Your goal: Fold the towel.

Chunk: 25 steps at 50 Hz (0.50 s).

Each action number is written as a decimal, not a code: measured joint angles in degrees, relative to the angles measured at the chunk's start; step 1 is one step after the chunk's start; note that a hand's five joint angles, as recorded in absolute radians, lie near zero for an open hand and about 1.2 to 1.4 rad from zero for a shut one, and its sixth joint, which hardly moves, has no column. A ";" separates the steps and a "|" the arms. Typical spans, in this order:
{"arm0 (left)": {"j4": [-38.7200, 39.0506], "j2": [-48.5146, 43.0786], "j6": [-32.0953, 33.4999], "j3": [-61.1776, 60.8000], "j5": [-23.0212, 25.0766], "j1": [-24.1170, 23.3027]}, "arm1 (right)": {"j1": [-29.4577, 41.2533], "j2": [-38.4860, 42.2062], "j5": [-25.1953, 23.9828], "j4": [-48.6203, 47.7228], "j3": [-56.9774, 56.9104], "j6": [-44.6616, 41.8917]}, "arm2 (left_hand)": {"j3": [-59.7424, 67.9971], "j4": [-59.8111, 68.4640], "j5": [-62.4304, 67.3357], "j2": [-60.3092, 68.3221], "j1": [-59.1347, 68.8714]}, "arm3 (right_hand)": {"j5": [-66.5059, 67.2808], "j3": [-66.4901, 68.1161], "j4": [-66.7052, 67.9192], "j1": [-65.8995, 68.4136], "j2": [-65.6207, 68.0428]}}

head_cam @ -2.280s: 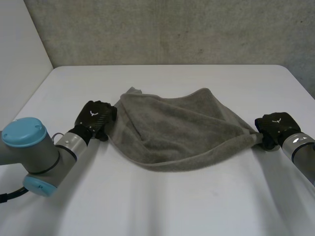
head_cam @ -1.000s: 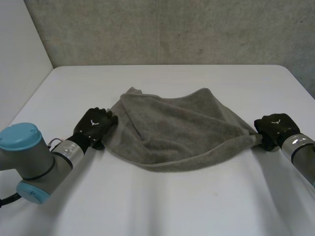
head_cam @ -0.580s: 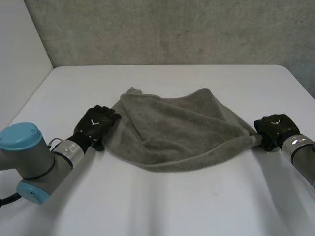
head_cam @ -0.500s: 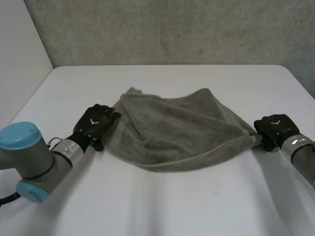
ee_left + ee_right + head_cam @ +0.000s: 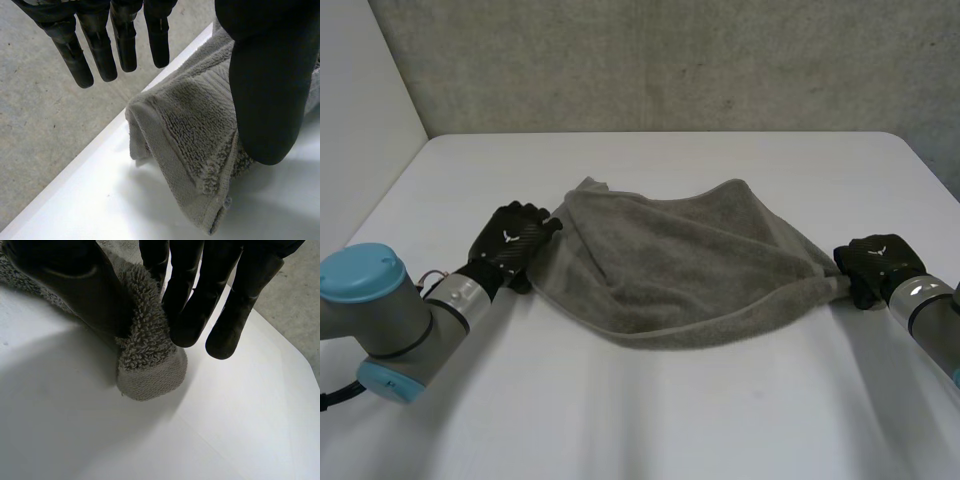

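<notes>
A grey towel (image 5: 680, 260) lies rumpled in the middle of the white table (image 5: 650, 420), stretched out to a point on its right side. My left hand (image 5: 510, 243) is at the towel's left edge. In the left wrist view its fingers (image 5: 100, 45) are straight and spread above the table, the thumb (image 5: 265, 75) hangs over the towel's folded corner (image 5: 190, 130), and nothing is gripped. My right hand (image 5: 876, 266) is at the towel's right tip. Its thumb (image 5: 75, 280) and fingers (image 5: 190, 300) pinch that corner (image 5: 150, 365) just above the table.
A concrete wall (image 5: 670, 60) rises behind the table's far edge. Bare tabletop lies in front of the towel and to both sides. The left arm's light-blue cap (image 5: 365, 275) sits near the front left corner.
My left hand has shifted a little farther from me along the towel's left edge and its fingers have spread. The right hand and the towel's right tip have stayed put.
</notes>
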 measured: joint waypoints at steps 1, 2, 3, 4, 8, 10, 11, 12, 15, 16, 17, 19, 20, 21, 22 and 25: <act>0.08 0.01 -0.27 0.00 -0.01 -0.03 | 0.03 0.00 0.00 0.00 -0.01 0.00 | 0.21 0.20 0.18 0.20 0.22 | 0.00 0.00 0.00 0.00 0.00; 0.16 0.01 -0.62 0.00 -0.02 -0.05 | 0.06 0.01 0.00 0.00 -0.02 -0.01 | 0.50 0.52 0.50 0.51 0.51 | 0.00 0.00 0.00 0.00 0.00; 0.27 0.03 -1.29 0.00 -0.06 -0.07 | 0.10 0.01 0.00 -0.01 -0.04 -0.01 | 1.19 1.21 1.16 1.27 1.26 | 0.01 0.00 0.00 0.00 0.01; 0.32 0.03 -1.81 0.00 -0.08 -0.07 | 0.13 0.02 0.00 -0.01 -0.04 -0.01 | 1.65 1.64 1.56 1.63 1.65 | 0.03 0.00 0.00 0.00 0.16; 0.37 0.05 -3.21 -0.01 -0.27 -0.04 | 0.17 0.02 0.00 0.00 -0.05 -0.01 | 4.65 4.68 4.52 4.96 4.97 | 0.04 0.00 0.00 0.00 0.26; 0.35 0.05 -3.61 -0.02 -0.37 0.02 | 0.18 0.02 0.00 0.00 -0.05 -0.01 | 8.10 8.13 7.44 8.08 8.10 | 0.04 0.00 0.00 0.00 0.26; 0.28 0.06 -3.83 -0.02 -0.45 0.07 | 0.18 0.02 0.00 0.00 -0.06 -0.01 | 14.42 14.47 13.34 14.46 14.47 | 0.04 0.00 0.00 0.00 0.26; 0.22 0.06 -3.92 -0.03 -0.48 0.11 | 0.18 0.03 0.00 0.00 -0.06 -0.01 | 18.05 18.11 17.99 18.10 18.17 | 0.04 0.00 0.00 0.00 0.26; -0.08 0.06 -4.16 0.00 -0.55 0.23 | 0.18 0.06 0.00 0.01 -0.07 -0.01 | 35.85 35.96 35.13 35.91 35.79 | 0.04 0.45 0.00 0.00 0.26; -0.21 0.09 -4.27 0.02 -0.58 0.27 | 0.18 0.07 0.00 0.01 -0.07 -0.01 | 40.39 40.08 39.76 40.47 40.18 | 0.04 0.45 0.00 0.00 0.26; -0.29 0.11 -4.35 0.05 -0.61 0.30 | 0.18 0.08 0.00 0.00 -0.07 -0.01 | 41.70 41.79 41.25 41.76 41.24 | 0.04 0.45 0.00 0.00 0.26; -0.56 0.18 -4.87 0.12 -0.73 0.36 | 0.18 0.09 0.00 -0.02 -0.07 -0.01 | 43.89 44.00 42.82 43.97 42.78 | 0.04 0.45 0.00 0.00 0.26; -0.66 0.22 -5.12 0.15 -0.79 0.37 | 0.18 0.10 0.00 -0.02 -0.08 -0.01 | 44.70 44.78 43.68 44.76 43.33 | 0.04 0.45 0.00 0.00 0.26; -0.83 0.28 -5.62 0.21 -0.88 0.37 | 0.18 0.10 -0.01 -0.03 -0.08 -0.01 | 45.30 45.35 44.11 45.42 43.78 | 0.04 0.45 0.00 0.00 0.26; -1.03 0.33 -6.23 0.26 -0.98 0.36 | 0.18 0.11 -0.02 -0.04 -0.08 -0.01 | 45.90 45.96 44.67 45.95 44.13 | 0.04 0.45 0.00 0.00 0.26; -1.44 0.41 -7.77 0.39 -1.13 0.26 | 0.17 0.11 -0.05 -0.05 -0.08 0.00 | 46.74 46.78 45.43 46.75 44.84 | 0.04 0.45 0.00 0.00 0.26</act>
